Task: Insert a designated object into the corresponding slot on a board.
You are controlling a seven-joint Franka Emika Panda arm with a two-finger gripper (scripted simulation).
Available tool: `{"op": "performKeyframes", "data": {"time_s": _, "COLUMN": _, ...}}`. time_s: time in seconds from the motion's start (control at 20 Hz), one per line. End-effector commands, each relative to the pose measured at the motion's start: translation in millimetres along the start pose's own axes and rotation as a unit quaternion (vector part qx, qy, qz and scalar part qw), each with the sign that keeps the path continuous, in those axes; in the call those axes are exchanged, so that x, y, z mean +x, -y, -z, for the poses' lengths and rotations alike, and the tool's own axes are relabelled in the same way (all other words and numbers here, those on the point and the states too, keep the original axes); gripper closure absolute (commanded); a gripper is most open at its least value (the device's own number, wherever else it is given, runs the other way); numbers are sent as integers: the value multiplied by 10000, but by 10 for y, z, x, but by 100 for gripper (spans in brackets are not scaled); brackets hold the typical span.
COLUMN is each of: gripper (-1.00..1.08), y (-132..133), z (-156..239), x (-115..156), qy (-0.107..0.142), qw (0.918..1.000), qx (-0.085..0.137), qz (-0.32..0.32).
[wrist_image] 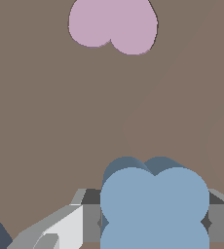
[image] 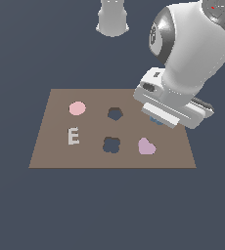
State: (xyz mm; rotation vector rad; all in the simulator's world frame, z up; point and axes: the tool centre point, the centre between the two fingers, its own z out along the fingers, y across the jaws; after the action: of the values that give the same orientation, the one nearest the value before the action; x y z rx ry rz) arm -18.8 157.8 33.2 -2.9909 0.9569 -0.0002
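The object, a light-blue clover piece (wrist_image: 154, 204), sits between my gripper's (wrist_image: 154, 222) fingers (wrist_image: 91, 221), which press on its two sides. In the exterior view only a sliver of the blue piece (image: 156, 120) shows under the white hand, where my gripper (image: 158, 119) hovers over the brown board's (image: 56, 151) far right part. The slot (image: 111, 144), a dark clover-shaped hole, lies in the board's near middle, to the exterior view's left of the gripper and apart from it.
On the board are a pink disc (image: 77, 108), a white letter E (image: 73, 135), a pentagon-like dark hole (image: 115, 114) and a lilac heart (image: 146, 146), also seen as the heart (wrist_image: 113, 26) in the wrist view. The arm's base (image: 113, 17) stands behind the board.
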Motion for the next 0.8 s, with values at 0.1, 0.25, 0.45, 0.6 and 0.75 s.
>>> {"op": "performKeyframes", "data": {"time_s": 0.1, "gripper": 108, "y": 35, "z": 17, "x": 334, "qy": -3, "qw": 9955, "qx": 4, "qz": -949}}
{"op": "performKeyframes", "data": {"time_s": 0.25, "gripper": 108, "y": 16, "z": 28, "x": 589, "qy": -3, "qw": 9860, "qx": 5, "qz": -1667}}
{"op": "performKeyframes", "data": {"time_s": 0.45, "gripper": 108, "y": -62, "z": 41, "x": 902, "qy": -3, "qw": 9668, "qx": 5, "qz": -2555}}
{"op": "performKeyframes", "data": {"time_s": 0.6, "gripper": 108, "y": -151, "z": 49, "x": 1109, "qy": -4, "qw": 9487, "qx": 6, "qz": -3161}}
{"op": "performKeyframes", "data": {"time_s": 0.75, "gripper": 108, "y": -259, "z": 56, "x": 1289, "qy": -4, "qw": 9285, "qx": 5, "qz": -3712}}
